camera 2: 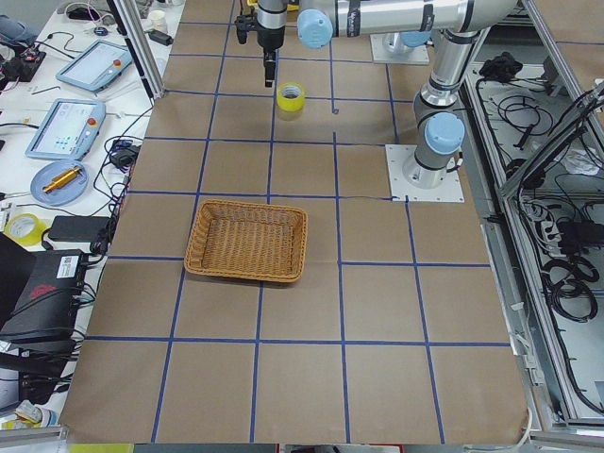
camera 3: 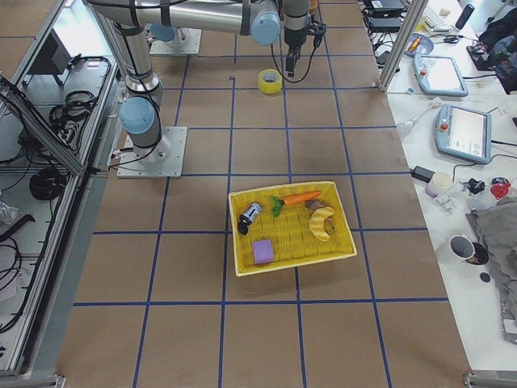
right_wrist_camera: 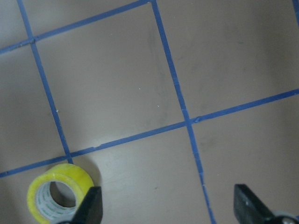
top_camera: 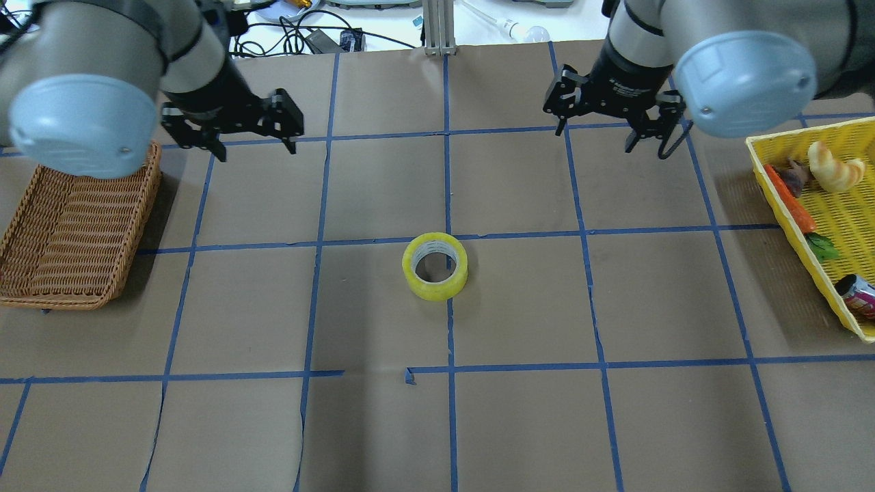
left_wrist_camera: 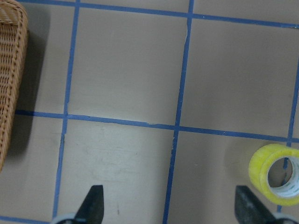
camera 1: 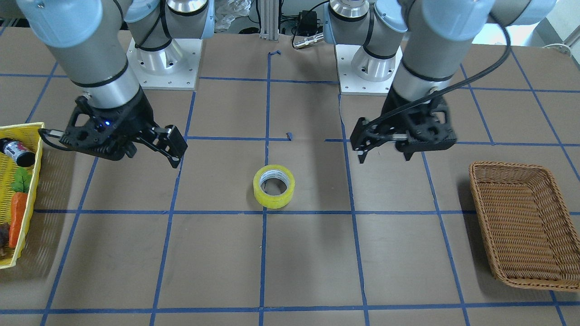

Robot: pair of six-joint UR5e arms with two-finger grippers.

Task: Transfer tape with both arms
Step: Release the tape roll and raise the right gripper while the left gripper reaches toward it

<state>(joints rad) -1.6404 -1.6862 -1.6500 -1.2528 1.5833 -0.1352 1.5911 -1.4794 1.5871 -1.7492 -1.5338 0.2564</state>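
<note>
The yellow tape roll (camera 1: 273, 186) lies flat on the brown table at its middle, on a blue grid line; it also shows in the overhead view (top_camera: 435, 266). My left gripper (top_camera: 249, 140) hovers open and empty above the table, off to the roll's left and farther back. Its wrist view shows the roll (left_wrist_camera: 275, 173) at lower right, just outside one fingertip (left_wrist_camera: 247, 207). My right gripper (top_camera: 596, 130) hovers open and empty to the roll's right and farther back. Its wrist view shows the roll (right_wrist_camera: 58, 191) at lower left, outside the fingertips (right_wrist_camera: 93, 205).
An empty brown wicker basket (top_camera: 68, 232) sits at the table's left side, below my left arm. A yellow basket (top_camera: 786, 205) at the right side holds a carrot, a croissant, a can and other items. Blue tape lines grid the table.
</note>
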